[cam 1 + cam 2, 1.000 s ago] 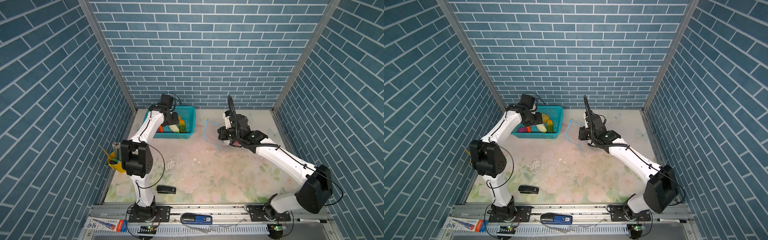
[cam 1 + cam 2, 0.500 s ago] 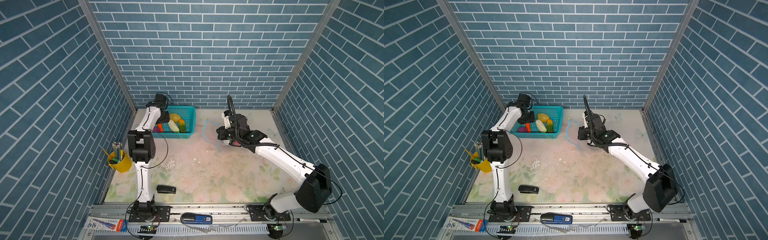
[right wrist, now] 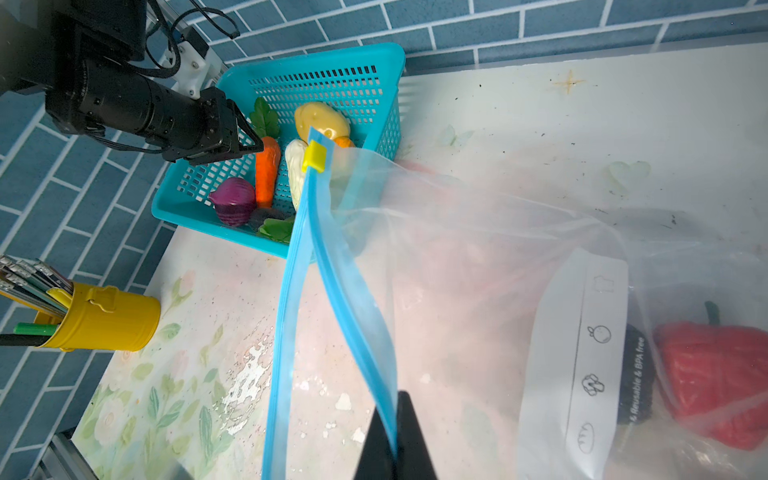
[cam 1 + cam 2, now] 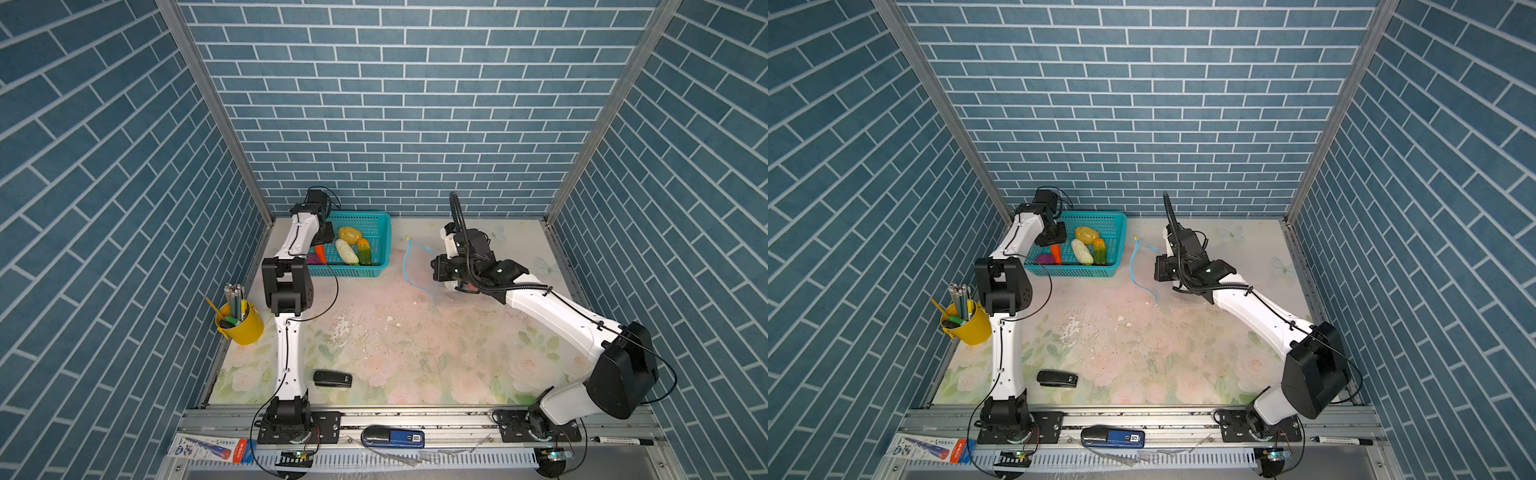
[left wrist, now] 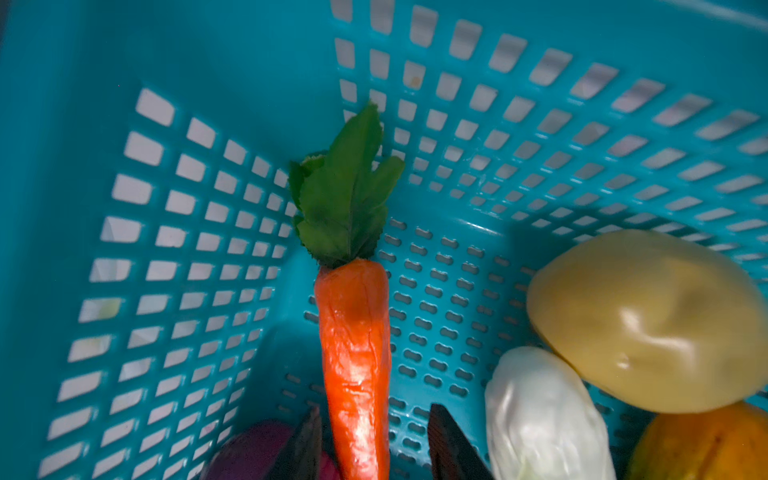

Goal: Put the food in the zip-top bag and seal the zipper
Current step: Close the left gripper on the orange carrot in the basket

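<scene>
Food sits mostly in the teal basket at the tabletop's back left; we see the carrot, potato, cabbage and onion there; our left hand is down inside it, fingers parted either side of the carrot, a gap showing on one side; the zip-top bag lies on the tabletop right of the basket, mouth open, a red piece inside; our right hand is pinched tight on the zipper, partway along one side from the yellow slider.
</scene>
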Motion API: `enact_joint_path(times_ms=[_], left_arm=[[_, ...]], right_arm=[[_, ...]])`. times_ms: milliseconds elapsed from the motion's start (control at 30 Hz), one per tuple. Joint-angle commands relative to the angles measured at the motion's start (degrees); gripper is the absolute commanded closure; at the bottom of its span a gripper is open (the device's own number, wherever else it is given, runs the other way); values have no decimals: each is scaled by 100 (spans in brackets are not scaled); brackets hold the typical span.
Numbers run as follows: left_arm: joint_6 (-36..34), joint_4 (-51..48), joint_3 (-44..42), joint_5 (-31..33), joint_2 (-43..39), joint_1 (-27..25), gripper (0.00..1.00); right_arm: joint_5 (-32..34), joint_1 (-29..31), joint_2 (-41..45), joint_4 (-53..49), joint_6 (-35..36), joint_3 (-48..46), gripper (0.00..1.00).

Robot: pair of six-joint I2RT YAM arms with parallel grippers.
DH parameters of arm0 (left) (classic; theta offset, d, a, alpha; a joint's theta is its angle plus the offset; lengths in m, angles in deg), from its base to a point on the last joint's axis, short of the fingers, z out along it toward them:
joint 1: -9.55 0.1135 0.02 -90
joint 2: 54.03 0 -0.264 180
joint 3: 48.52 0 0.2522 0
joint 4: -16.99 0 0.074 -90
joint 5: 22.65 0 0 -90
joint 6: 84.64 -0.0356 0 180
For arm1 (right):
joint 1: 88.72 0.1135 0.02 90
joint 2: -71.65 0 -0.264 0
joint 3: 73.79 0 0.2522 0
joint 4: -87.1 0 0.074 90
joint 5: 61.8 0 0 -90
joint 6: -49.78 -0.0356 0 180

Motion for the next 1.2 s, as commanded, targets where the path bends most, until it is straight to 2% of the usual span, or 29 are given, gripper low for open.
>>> enact_joint_path(times_ms=[0,733,1167], left_arm=[[57,-146,170,-44,200,75,56],[419,153,637,-712,891,322,52],[354,155,654,-793,740,333,67]], right_arm=[[-53,-27,-87,-34,-142,145,100],[20,-22,-133,-267,-133,278,100],[0,-27,-214,-272,-142,348,100]])
